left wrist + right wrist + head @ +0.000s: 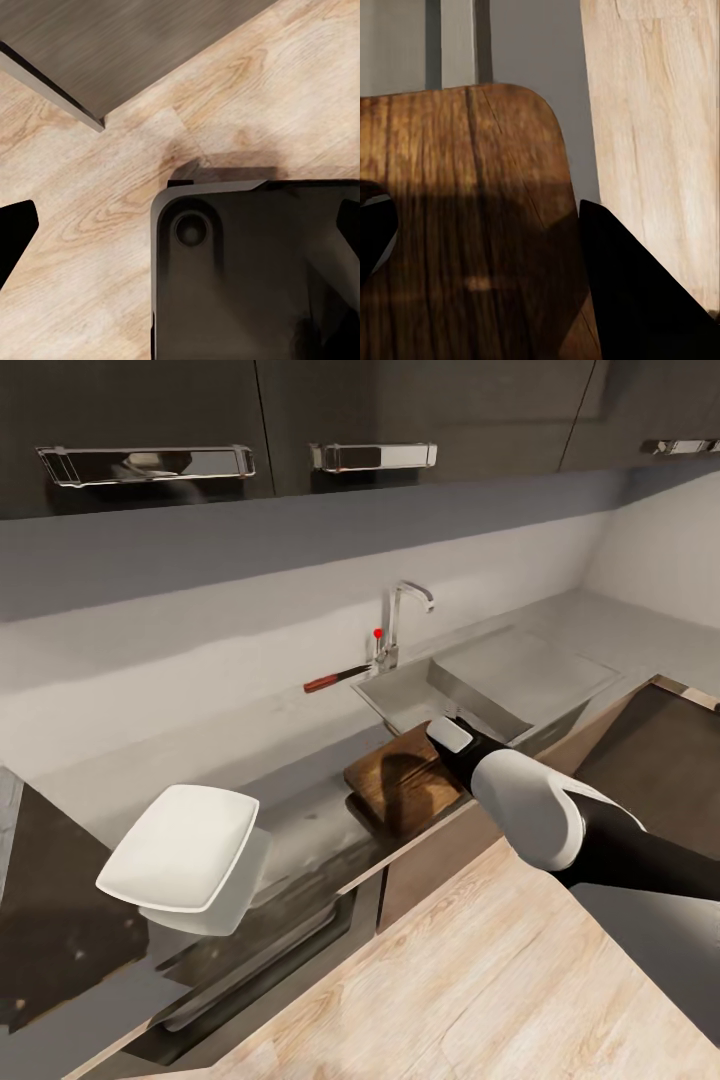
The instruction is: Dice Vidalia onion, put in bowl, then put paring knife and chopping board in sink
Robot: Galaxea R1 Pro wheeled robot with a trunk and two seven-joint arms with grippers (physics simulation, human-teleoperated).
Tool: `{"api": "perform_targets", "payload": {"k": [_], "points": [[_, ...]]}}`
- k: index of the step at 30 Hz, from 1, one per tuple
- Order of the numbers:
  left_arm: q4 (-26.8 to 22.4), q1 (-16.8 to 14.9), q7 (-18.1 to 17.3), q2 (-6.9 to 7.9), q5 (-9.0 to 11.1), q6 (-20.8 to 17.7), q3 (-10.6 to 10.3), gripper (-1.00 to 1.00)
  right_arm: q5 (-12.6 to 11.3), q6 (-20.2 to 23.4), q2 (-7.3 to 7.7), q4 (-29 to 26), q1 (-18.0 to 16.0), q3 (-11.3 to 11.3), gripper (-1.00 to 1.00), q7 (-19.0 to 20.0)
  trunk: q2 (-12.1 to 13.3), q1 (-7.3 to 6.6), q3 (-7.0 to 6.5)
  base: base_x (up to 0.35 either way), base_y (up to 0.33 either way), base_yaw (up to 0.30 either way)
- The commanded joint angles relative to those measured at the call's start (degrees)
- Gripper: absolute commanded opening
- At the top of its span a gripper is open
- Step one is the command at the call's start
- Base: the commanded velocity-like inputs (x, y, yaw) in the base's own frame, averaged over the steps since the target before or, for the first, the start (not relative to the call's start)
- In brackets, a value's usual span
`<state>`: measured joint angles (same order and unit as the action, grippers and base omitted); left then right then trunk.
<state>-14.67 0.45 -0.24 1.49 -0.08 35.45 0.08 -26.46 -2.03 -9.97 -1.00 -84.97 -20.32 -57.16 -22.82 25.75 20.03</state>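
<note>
The dark wooden chopping board (395, 785) is held just above the counter's front edge, just left of the steel sink (405, 695). My right arm (520, 800) reaches over the board's right end. In the right wrist view the right gripper (487, 206) holds the chopping board (472, 165) between its dark fingers. The paring knife (335, 680), red-brown handled, rests on the counter beside the faucet (400, 620). A white square bowl (185, 850) stands at the counter's left. The onion is hidden. My left gripper (180, 232) is open over the floor.
Dark wall cabinets with chrome handles (145, 463) hang above the counter. A drawer front (250, 970) runs below the counter edge. The light wood floor (480, 980) spreads before the counter, and my black base (255, 277) sits on it.
</note>
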Motion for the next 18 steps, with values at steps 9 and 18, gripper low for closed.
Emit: {"api": "perform_targets", "payload": {"k": [9, 18], "points": [[-0.10, 0.01, -0.02, 0.01, 0.05, 0.06, 0.01, 1.00, 0.25, -0.35, -0.02, -0.14, 0.33, -0.25, -1.00, -0.32, -0.10, 0.03, 0.08, 0.000, 0.001, 0.000], [-0.10, 0.01, -0.02, 0.01, 0.00, 0.06, 0.01, 1.00, 0.27, -0.35, -0.02, -0.23, 0.34, -0.17, -1.00, -0.32, -0.10, 0.03, 0.08, 0.000, 0.154, 0.000]]}}
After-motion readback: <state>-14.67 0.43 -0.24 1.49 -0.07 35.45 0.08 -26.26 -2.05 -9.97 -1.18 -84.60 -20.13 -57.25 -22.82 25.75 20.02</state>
